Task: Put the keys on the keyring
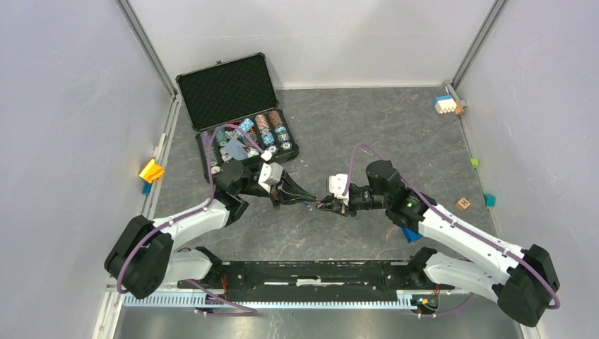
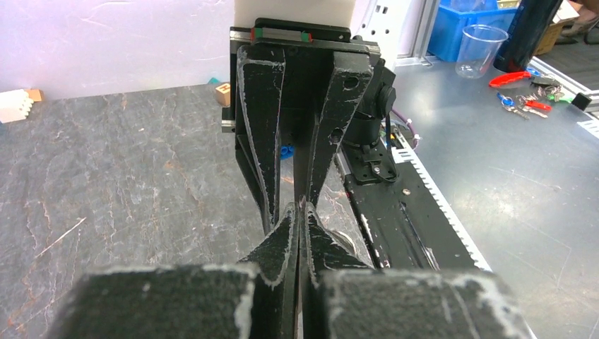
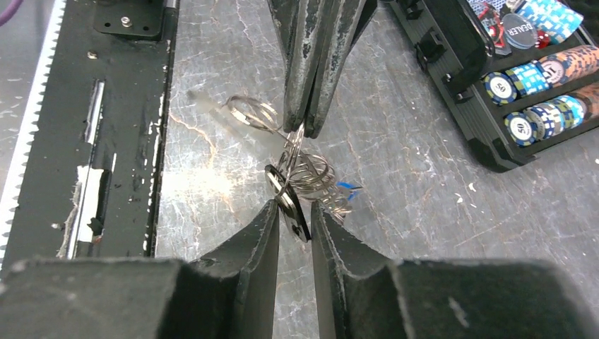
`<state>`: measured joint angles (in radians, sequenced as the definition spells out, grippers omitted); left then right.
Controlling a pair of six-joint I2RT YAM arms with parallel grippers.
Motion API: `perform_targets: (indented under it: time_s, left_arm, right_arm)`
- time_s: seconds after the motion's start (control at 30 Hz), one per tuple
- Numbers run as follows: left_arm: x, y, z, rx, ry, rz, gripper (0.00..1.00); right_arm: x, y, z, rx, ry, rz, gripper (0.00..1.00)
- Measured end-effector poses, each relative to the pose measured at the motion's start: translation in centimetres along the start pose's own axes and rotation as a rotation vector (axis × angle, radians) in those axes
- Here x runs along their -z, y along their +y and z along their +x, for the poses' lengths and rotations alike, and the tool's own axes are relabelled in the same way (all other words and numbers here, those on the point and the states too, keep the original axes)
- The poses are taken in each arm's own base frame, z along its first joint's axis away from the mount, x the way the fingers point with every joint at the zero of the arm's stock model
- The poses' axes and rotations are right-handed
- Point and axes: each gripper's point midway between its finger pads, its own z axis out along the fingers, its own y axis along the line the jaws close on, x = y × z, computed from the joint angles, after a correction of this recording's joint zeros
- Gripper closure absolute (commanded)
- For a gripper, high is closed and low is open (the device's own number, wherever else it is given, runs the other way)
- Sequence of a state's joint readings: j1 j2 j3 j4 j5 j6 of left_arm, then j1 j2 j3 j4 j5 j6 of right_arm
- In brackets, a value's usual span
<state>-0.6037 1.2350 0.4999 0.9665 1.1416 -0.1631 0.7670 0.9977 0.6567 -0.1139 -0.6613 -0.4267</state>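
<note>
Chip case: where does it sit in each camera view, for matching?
Top external: chip case, upper left, lid open.
Left wrist: not in view.
Right wrist: chip case, top right corner, chips showing.
Shared landmark: black rail along the table's near edge, in all three views.

Bright bare metal wire on the keyring (image 3: 305, 171), glossy, with sharp glints. Dark, smooth plastic on the tag of the key (image 3: 288, 206); blue plastic on a second tag (image 3: 347, 187). Matt black, grainy gripper fingers (image 3: 332, 42), edges scuffed whitish. Grey stone-look table (image 3: 395, 141), veined, faintly sheened. Black base plate (image 3: 106, 85) at the near edge, paint scratched and chipped. Far left, hard black case (image 3: 487, 145), dimpled foam (image 1: 226, 90) in its lid, glossy printed chips (image 3: 526, 74) inside. Pale wooden block (image 1: 463, 204) at right.
</note>
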Motion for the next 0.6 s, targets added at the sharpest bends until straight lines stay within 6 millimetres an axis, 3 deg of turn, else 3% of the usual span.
perform_targets:
  time_s: [0.6]
  left_arm:
    - [0.19, 0.34, 0.92, 0.027, 0.025, -0.021, 0.98]
  right_arm:
    - [0.96, -0.94, 0.75, 0.049, 0.05, 0.061, 0.77]
